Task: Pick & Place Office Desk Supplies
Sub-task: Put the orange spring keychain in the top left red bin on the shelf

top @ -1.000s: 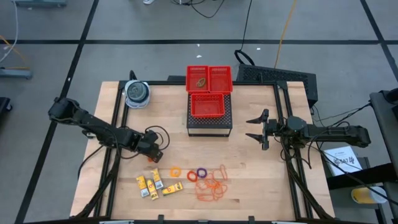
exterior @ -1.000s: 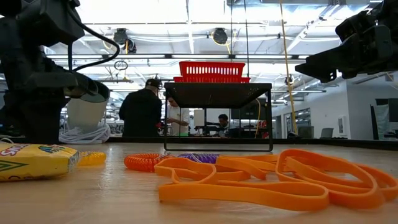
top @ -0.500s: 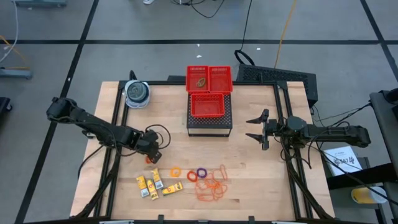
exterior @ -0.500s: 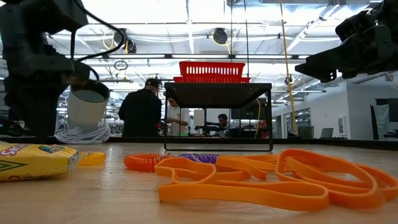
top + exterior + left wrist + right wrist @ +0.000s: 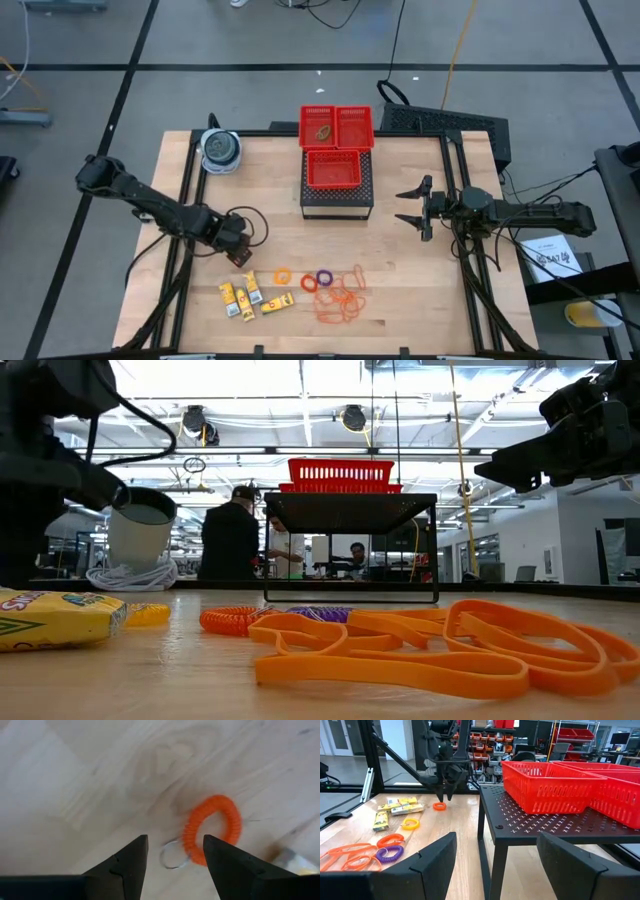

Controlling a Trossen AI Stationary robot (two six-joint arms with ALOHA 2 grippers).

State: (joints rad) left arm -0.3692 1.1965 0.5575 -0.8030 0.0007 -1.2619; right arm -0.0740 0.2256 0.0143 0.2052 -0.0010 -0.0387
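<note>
An orange coil ring (image 5: 212, 827) with a small metal ring (image 5: 172, 857) on it lies flat on the wooden table (image 5: 400, 290). My left gripper (image 5: 172, 865) hangs open just above it, pointing down, its right finger nearest the ring and touching nothing. The high view shows this gripper (image 5: 236, 243) near the table's left side, with the ring (image 5: 243, 259) below it. Nearer the front edge lie yellow packets (image 5: 250, 298), a yellow ring (image 5: 282, 274), an orange ring (image 5: 307, 284), a purple ring (image 5: 324, 277) and orange rubber bands (image 5: 340, 298). My right gripper (image 5: 415, 207) waits open and level at the right.
Three red mesh baskets (image 5: 337, 145) sit on a black perforated stand (image 5: 337, 198) at the table's far middle. A round blue-grey container (image 5: 220, 150) stands at the far left corner. Bare wood lies between the stand and the loose items. People stand in the room beyond the table.
My left gripper has risen a little and drifted toward the table's left edge, tipping more steeply downward, its fingers still apart. The orange coil ring has stayed where it lay on the table.
</note>
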